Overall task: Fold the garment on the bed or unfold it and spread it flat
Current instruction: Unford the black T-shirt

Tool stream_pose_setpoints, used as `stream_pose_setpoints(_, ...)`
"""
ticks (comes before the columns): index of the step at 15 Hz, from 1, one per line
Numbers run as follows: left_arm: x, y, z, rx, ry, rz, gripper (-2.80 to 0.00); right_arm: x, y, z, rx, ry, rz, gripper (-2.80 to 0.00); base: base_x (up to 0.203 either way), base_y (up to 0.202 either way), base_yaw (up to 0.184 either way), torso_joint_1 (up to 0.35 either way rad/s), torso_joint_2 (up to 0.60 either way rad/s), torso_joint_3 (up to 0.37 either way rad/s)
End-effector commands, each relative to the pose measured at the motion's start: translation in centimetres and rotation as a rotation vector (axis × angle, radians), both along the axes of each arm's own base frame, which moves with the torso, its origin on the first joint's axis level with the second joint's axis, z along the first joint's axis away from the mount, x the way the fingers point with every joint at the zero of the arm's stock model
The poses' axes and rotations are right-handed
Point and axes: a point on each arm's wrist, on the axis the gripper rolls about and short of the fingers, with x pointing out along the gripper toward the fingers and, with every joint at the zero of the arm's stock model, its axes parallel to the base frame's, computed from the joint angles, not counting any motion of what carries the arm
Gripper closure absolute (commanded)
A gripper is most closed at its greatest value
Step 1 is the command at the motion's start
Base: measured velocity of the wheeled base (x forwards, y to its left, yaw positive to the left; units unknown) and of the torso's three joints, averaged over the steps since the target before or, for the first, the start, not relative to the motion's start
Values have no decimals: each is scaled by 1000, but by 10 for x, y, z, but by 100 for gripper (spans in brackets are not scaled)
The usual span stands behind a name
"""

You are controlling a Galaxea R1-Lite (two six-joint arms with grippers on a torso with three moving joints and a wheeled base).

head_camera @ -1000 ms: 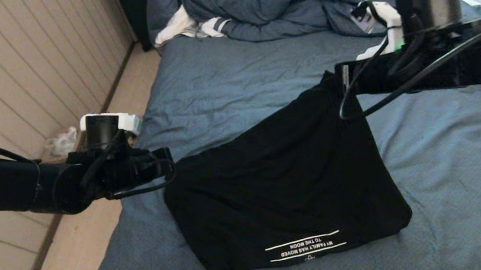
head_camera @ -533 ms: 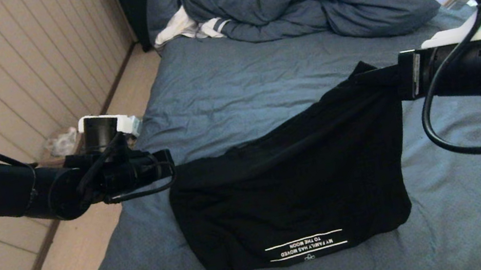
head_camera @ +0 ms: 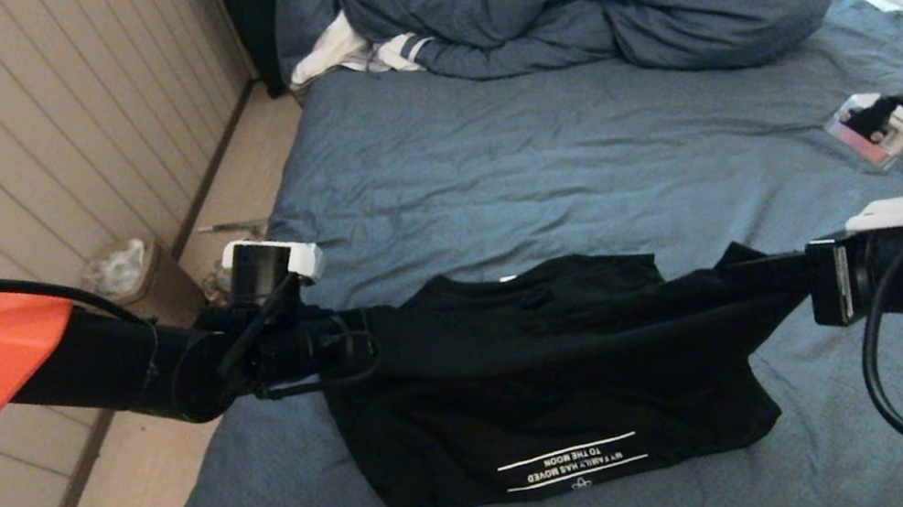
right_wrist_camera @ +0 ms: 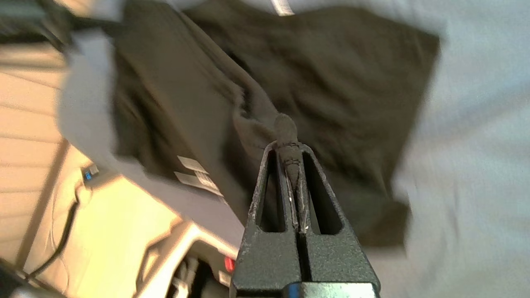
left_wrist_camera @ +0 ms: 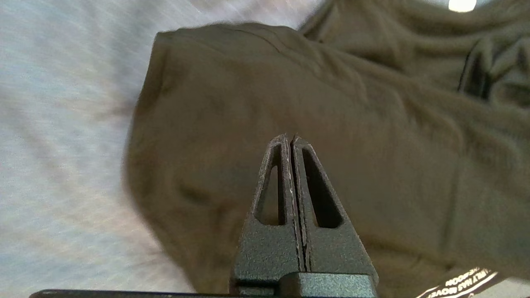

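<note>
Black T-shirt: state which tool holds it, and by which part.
Right tool is shut on a bunched edge of the black T-shirt. Left tool is shut too, but whether fabric is pinched cannot be told.

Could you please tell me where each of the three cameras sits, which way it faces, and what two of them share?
Head view: on the robot's head, looking forward and down at the blue-grey sheeted bed; both black arms show, stretching the black short-sleeved T-shirt between the left gripper and right gripper.
Left wrist view: behind the left gripper, shut, facing the T-shirt.
Right wrist view: behind the right gripper, pinching a fold of the T-shirt.
Shared: the shirt's white text shows in the head and left wrist views.
</note>
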Motion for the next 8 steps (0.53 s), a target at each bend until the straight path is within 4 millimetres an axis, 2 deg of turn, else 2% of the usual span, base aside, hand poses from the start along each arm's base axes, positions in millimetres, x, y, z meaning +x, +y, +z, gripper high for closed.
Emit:
stream_pose_setpoints(1, 4, -5, -12, 10, 23, -4, 0, -7, -14, -19, -12, 57, -29, 0, 0, 0, 0, 0, 0, 0)
stream_pose_setpoints(3, 5, -5, -13, 9, 18, -5, 0, -20, -25, -33, -23, 82, -11, 0, 0, 0, 0, 0, 0, 0)
stream_pose_setpoints(5, 3, -6, -13, 10, 19, -10, 0, -31, -26, -44, -38, 106, 5, 0, 0, 0, 0, 0, 0, 0)
stream_pose_setpoints(8, 0, -7, -18, 10, 24, -16, 0, -34, -25, -53, -41, 137, 22, 0, 0, 0, 0, 0, 0, 0)
